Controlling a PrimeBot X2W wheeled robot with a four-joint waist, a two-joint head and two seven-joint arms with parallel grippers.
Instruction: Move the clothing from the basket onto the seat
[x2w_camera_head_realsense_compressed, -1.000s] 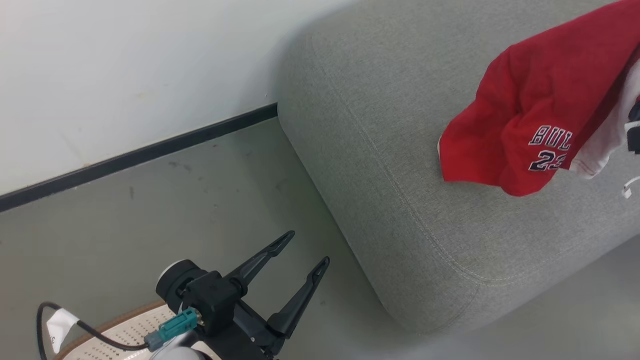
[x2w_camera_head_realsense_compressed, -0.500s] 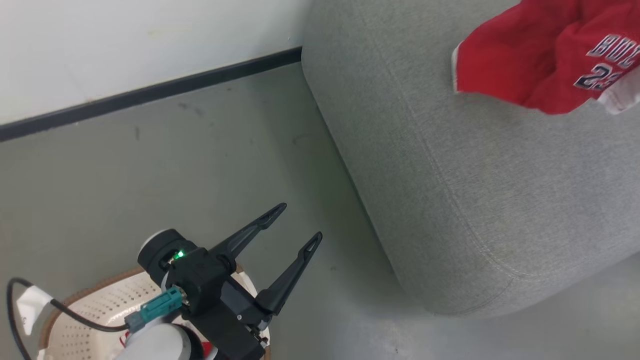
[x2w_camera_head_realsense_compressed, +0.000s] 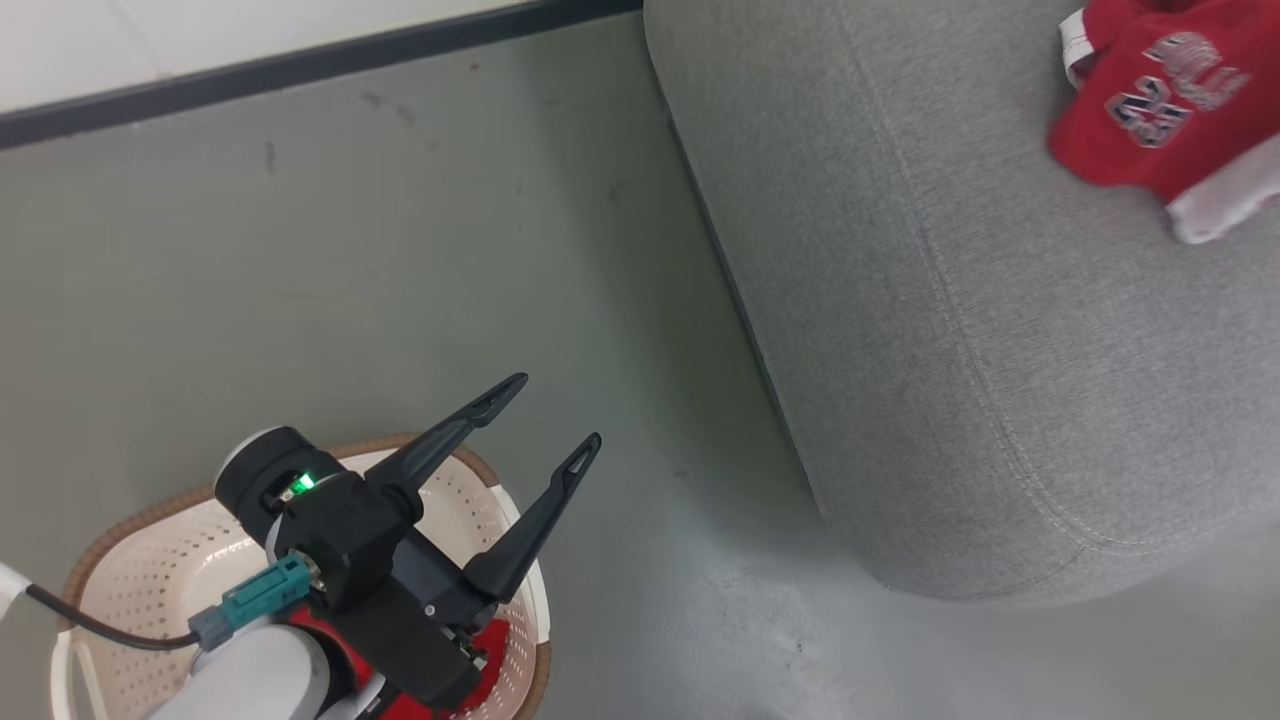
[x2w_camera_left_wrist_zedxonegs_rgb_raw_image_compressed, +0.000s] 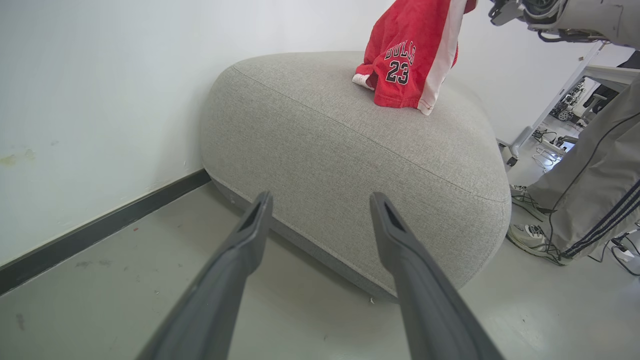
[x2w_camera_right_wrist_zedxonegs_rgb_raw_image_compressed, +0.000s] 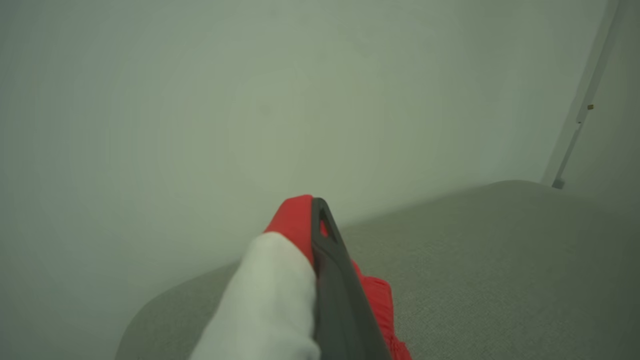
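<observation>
Hovering above the cream perforated plastic basket (x2w_camera_head_realsense_compressed: 150, 570) with its brown rim, the left gripper (x2w_camera_head_realsense_compressed: 557, 410) has its 2 dark fingers spread wide and holds nothing. Red cloth (x2w_camera_head_realsense_compressed: 492, 650) lies in the basket beneath it. The right gripper (x2w_camera_right_wrist_zedxonegs_rgb_raw_image_compressed: 315, 212) is clamped on a red sports jersey (x2w_camera_left_wrist_zedxonegs_rgb_raw_image_compressed: 410, 55) with white trim and the number 23, whose lower hem rests on the large grey fabric sofa (x2w_camera_left_wrist_zedxonegs_rgb_raw_image_compressed: 350, 145). The sofa stands on a dull grey-green floor (x2w_camera_head_realsense_compressed: 400, 250) against a white wall (x2w_camera_left_wrist_zedxonegs_rgb_raw_image_compressed: 100, 75) with a dark skirting strip (x2w_camera_head_realsense_compressed: 300, 65). A person's leg in grey striped trousers (x2w_camera_left_wrist_zedxonegs_rgb_raw_image_compressed: 590, 200) stands beside it. Compared with 1 second ago, the head camera has tipped down: more basket shows, less wall.
</observation>
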